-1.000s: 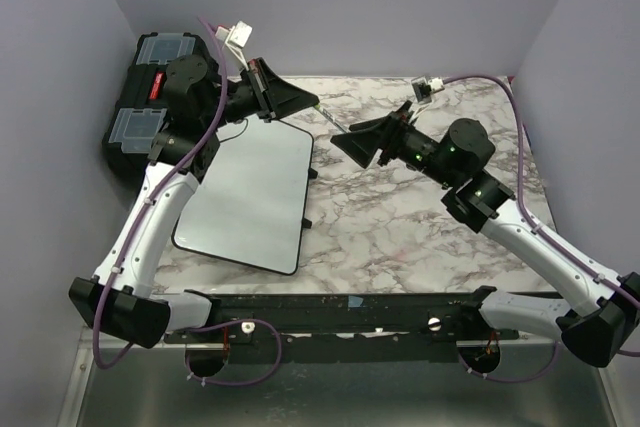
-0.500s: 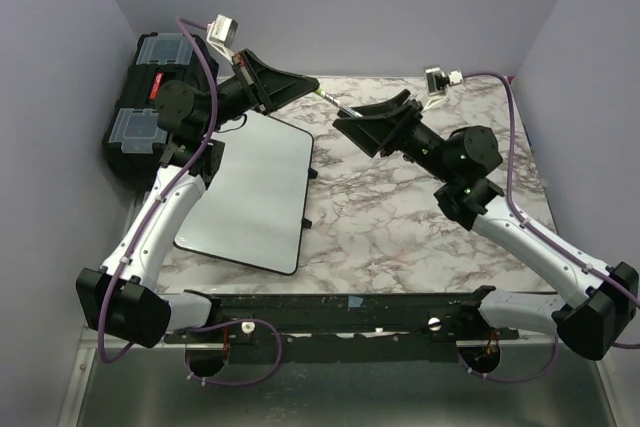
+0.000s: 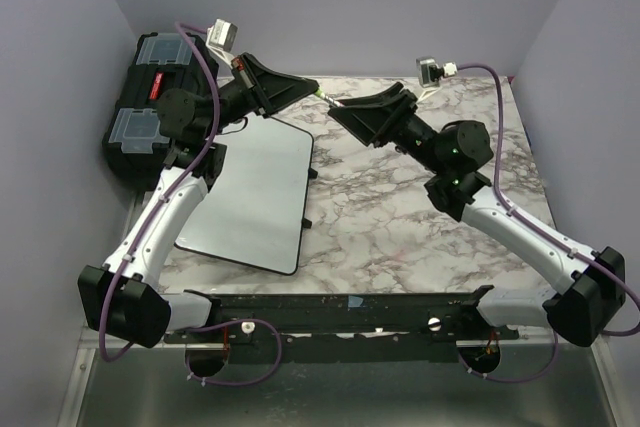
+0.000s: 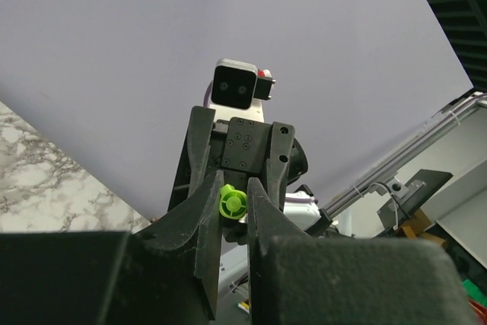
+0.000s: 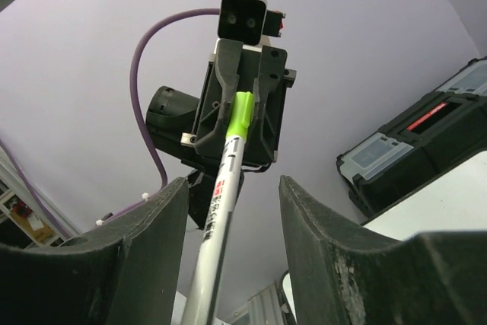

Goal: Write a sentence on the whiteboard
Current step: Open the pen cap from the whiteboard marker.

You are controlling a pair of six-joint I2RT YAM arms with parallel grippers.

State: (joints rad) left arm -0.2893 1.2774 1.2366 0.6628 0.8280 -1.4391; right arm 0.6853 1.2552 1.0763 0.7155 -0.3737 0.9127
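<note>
The whiteboard (image 3: pixel 255 192) lies flat at the left of the marble table, and its white face shows no writing. The sentence is not visible. My left gripper (image 3: pixel 308 90) is raised above the board's far corner and is shut on the green cap (image 4: pixel 232 203) of a white marker (image 3: pixel 328 99). My right gripper (image 3: pixel 342 110) faces it, open, with the marker barrel (image 5: pixel 221 203) running between its spread fingers, close to the left finger (image 5: pixel 163 211). The left gripper also shows in the right wrist view (image 5: pixel 242 116).
A black toolbox (image 3: pixel 150 87) with clear lid compartments stands at the back left beside the board; it also shows in the right wrist view (image 5: pixel 418 142). Grey walls enclose the table on three sides.
My right gripper has moved up and left toward the left gripper, so its open jaws now surround the marker. The left gripper has lifted and tilted slightly with the marker in it.
</note>
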